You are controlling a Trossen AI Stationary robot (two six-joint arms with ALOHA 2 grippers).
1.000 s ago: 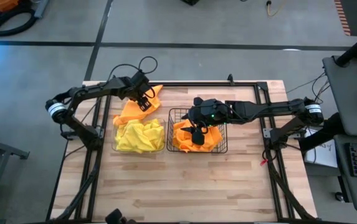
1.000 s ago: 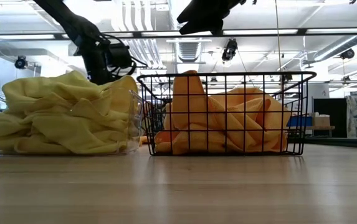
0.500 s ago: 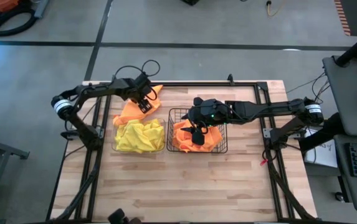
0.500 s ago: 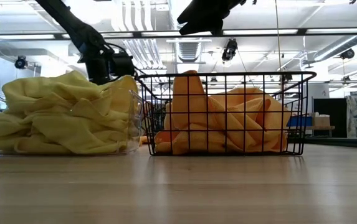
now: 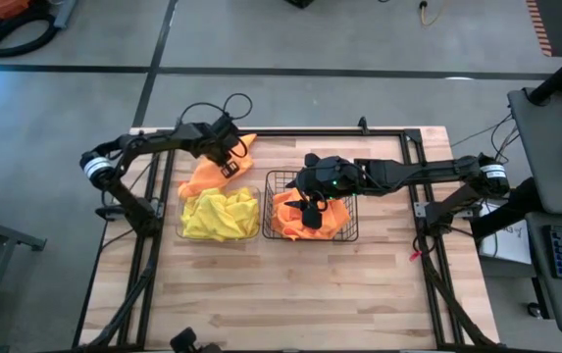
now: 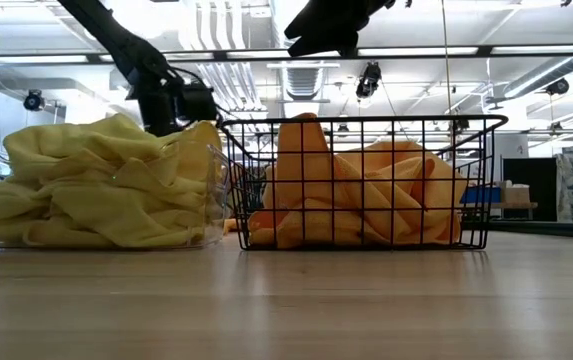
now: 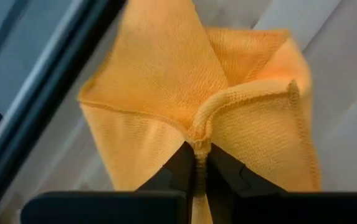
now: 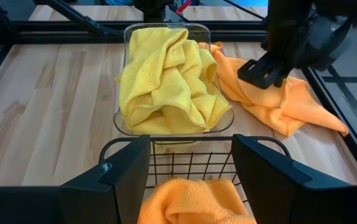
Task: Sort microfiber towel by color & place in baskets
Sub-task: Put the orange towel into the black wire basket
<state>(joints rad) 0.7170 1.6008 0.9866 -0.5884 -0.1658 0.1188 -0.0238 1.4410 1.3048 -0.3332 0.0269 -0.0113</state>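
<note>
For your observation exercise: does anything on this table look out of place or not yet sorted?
One orange towel lies loose on the table behind the clear basket of yellow towels, outside both baskets. The left gripper is shut on a fold of it.

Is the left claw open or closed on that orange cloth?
Closed: the left gripper pinches a fold of the orange towel.

Clear bin [image 5: 219,233] left of wire basket [image 5: 310,233], both holding towels, loose towel [image 5: 208,173] behind the bin
</note>
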